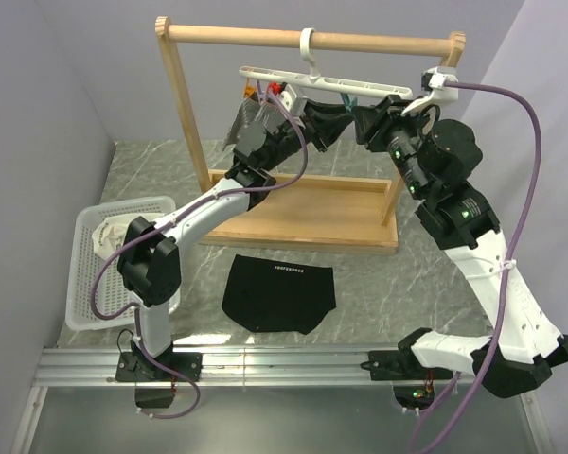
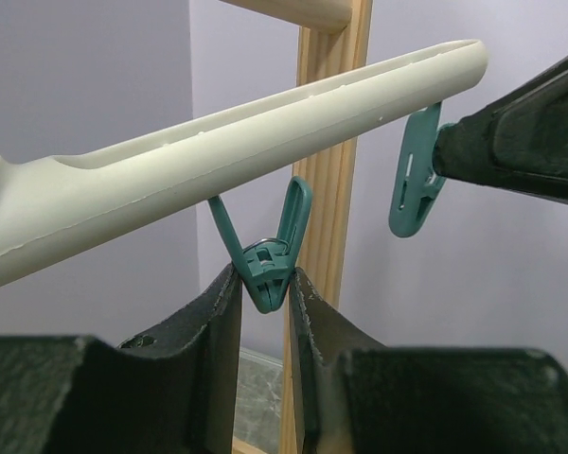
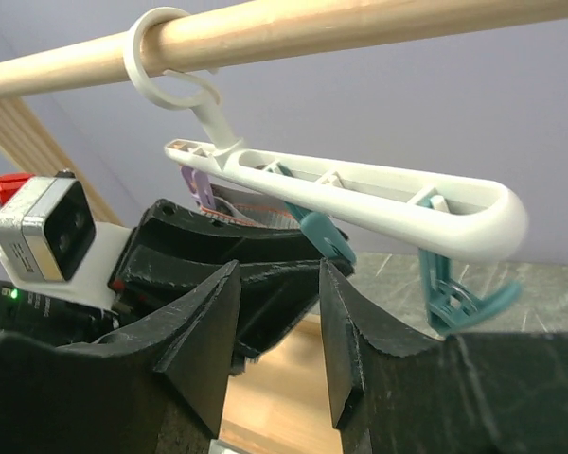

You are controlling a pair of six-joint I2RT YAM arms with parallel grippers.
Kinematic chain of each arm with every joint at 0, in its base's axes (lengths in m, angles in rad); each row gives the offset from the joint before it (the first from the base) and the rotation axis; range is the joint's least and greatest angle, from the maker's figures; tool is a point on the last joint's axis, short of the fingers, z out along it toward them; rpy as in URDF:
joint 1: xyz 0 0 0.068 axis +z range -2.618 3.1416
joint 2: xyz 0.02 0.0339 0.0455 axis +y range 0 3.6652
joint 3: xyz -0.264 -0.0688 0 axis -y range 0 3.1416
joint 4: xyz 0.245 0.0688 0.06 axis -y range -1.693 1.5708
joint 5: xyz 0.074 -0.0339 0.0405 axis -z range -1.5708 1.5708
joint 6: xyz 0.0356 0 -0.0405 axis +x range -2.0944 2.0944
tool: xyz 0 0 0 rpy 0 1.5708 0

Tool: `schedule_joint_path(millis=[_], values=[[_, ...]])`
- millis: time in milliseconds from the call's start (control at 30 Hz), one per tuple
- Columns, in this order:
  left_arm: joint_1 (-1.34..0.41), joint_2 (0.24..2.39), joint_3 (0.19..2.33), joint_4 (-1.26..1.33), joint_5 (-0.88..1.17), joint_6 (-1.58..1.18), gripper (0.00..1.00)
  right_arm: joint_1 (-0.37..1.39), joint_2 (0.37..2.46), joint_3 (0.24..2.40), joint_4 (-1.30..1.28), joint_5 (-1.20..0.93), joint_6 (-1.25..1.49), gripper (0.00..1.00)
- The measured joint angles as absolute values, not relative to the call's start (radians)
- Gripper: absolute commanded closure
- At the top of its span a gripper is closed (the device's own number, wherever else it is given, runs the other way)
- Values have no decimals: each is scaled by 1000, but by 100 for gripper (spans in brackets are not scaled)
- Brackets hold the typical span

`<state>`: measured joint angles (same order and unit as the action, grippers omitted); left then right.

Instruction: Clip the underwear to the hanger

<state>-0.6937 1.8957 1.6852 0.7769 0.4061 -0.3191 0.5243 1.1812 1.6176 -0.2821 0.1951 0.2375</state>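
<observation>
Left fingers (image 2: 218, 359) pinch a teal clip (image 2: 268, 265) under the hanger (image 2: 218, 161); right fingers (image 3: 204, 331) spread, empty; they likely close on a teal clip next.

Top external: high, behind the arm bases, looking down the desk (image 1: 379, 274). Wrist views: close, tilted upward. All three share the hanger (image 1: 360, 87).

The hanger (image 1: 327, 83) hangs by its hook from the top rail of the wooden rack (image 1: 293, 203), with a grey garment (image 1: 244, 121) at its left end. The left gripper (image 1: 333, 115) and right gripper (image 1: 369, 121) are both raised beneath the bar, close together at a teal clip (image 1: 349, 100). The underwear (image 1: 277, 291) lies flat on the table (image 1: 379, 284), near of the rack's base, a white basket (image 1: 80, 284) to its left.
</observation>
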Motion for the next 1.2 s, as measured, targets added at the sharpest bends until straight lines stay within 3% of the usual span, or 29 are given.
schedule_joint_path(millis=[400,667,967,1200], values=[[-709,1882,1677,748,358,-262,100,554,1302,1637,-236,339,206,57],[-710,1879,1676,735,353,-237,97,554,1333,1639,-231,371,188,78],[-697,1862,1656,733,377,-206,75,557,1333,1639,-232,370,160,94],[-674,1862,1656,722,443,-215,63,545,1333,1638,-220,353,138,98]])
